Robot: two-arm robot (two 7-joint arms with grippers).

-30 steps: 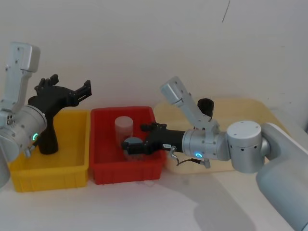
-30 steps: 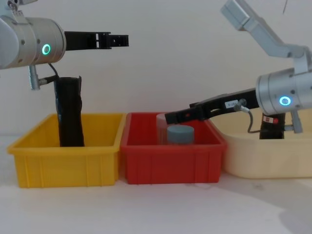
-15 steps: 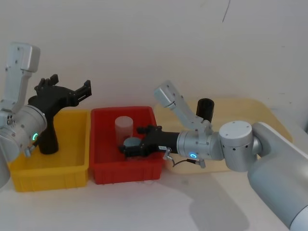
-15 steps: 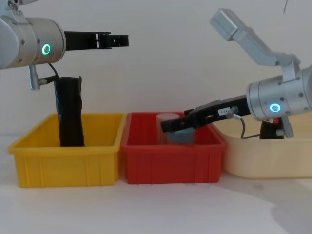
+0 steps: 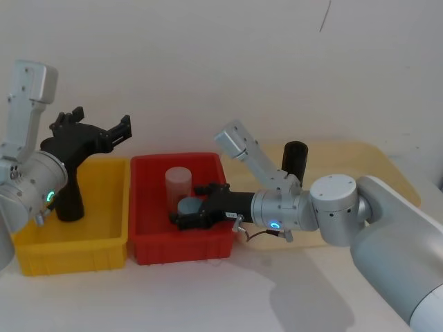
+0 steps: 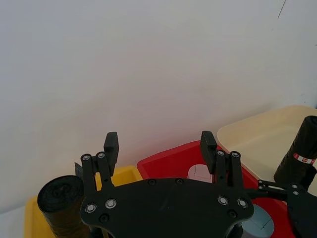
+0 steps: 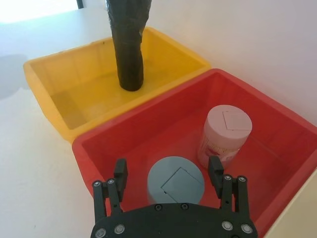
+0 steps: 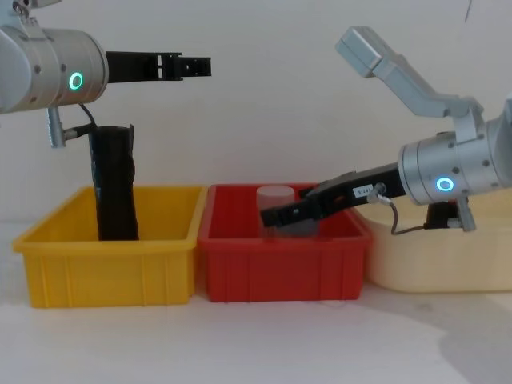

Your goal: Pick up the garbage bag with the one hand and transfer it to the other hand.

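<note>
The garbage bag, a black glossy roll with a red-and-white band, stands upright in the cream tray; the left wrist view catches it far off. My left gripper, on the green-ring arm, hangs open high above the yellow bin, nothing between its fingers. My right gripper, on the blue-ring arm, reaches low into the red bin. It is open, its fingers either side of a grey-lidded jar, well away from the garbage bag.
A taller wrinkled black roll stands in the yellow bin, below my left gripper. The red bin also holds a pale pink jar beside the grey one. All three containers sit side by side against the wall.
My right gripper has slid left and lower into the red bin, coming over the grey jar. The left arm and the garbage bag have not moved.
</note>
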